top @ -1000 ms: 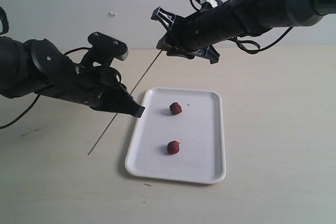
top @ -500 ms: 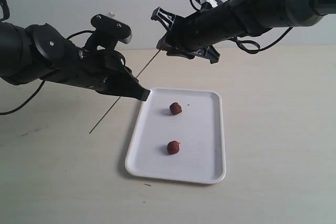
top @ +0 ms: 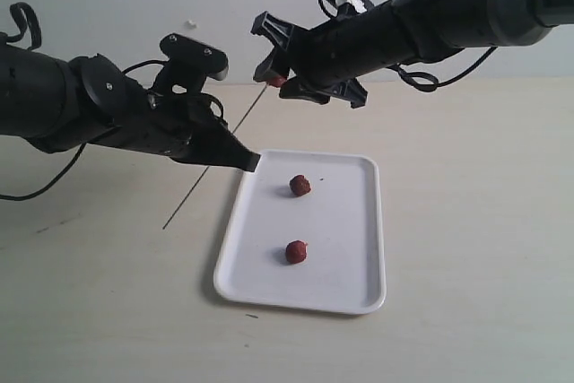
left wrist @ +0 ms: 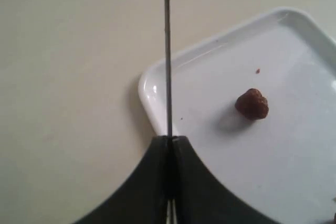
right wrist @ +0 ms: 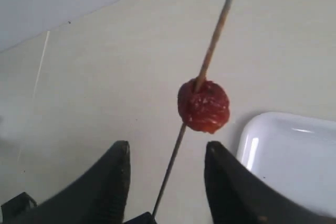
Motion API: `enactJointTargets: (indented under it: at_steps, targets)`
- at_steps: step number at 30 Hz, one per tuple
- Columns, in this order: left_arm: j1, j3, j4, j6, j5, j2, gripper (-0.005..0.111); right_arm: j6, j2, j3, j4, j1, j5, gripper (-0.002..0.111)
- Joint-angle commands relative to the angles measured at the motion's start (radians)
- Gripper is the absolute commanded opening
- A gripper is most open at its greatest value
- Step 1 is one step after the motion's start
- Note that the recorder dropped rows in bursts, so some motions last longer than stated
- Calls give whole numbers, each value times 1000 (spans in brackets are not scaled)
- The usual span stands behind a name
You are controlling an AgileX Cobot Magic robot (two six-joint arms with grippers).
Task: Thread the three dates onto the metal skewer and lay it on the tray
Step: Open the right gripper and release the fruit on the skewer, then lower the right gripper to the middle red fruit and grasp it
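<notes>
The thin metal skewer (top: 253, 107) slants up over the table, and my left gripper (top: 244, 161) is shut on it near the tray's far left corner. In the left wrist view the skewer (left wrist: 167, 51) runs straight out from the closed left gripper (left wrist: 170, 139). One date (top: 278, 82) is threaded near the skewer's upper end. My right gripper (top: 267, 53) stands open around the rod just behind that date (right wrist: 203, 106), touching neither. Two dates (top: 300, 186) (top: 296, 252) lie on the white tray (top: 345, 293).
The tray lies on a pale tabletop (top: 475, 221), with a light wall behind. The skewer's lower end (top: 166, 225) hangs over the table left of the tray. Both black arms reach in above the tray's far edge.
The right gripper has opened and let go of the date, which now sits on the skewer. The left arm has lifted slightly and shifted right, carrying the skewer.
</notes>
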Motion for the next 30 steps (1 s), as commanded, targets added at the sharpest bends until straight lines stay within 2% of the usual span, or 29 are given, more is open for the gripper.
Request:
enactJointTargets:
  at_steps: [1, 4, 7, 12, 14, 16, 18, 22, 26, 30]
  targets:
    - [-1, -5, -10, -3, -24, -3, 0, -17, -9, -5, 5, -4, -6, 51]
    - [4, -5, 0, 4, -18, -9, 0, -17, -23, -5, -29, -14, -3, 55]
    - [45, -5, 42, 6, 60, -39, 0, -17, -77, -5, -125, -37, 30, 56]
    - [188, -5, 88, 24, 313, -116, 0, 59, -208, -5, -590, -60, 204, 56]
    - [225, -5, 108, 26, 407, -136, 0, 52, -215, -5, -698, -60, 321, 56]
    - [239, -5, 189, 26, 490, -146, 0, 23, -212, 9, -725, -60, 395, 56]
    - [239, -5, 265, 23, 506, -150, 0, -22, -206, 11, -737, -39, 424, 56]
    - [239, -5, 283, 25, 506, -158, 0, -55, -175, 11, -793, 40, 414, 56]
    - [241, -5, 323, 25, 517, -164, 0, -55, -127, 11, -963, 134, 370, 56]
    - [257, -5, 319, 7, 522, -164, 0, 25, -75, 2, -1073, 164, 359, 56]
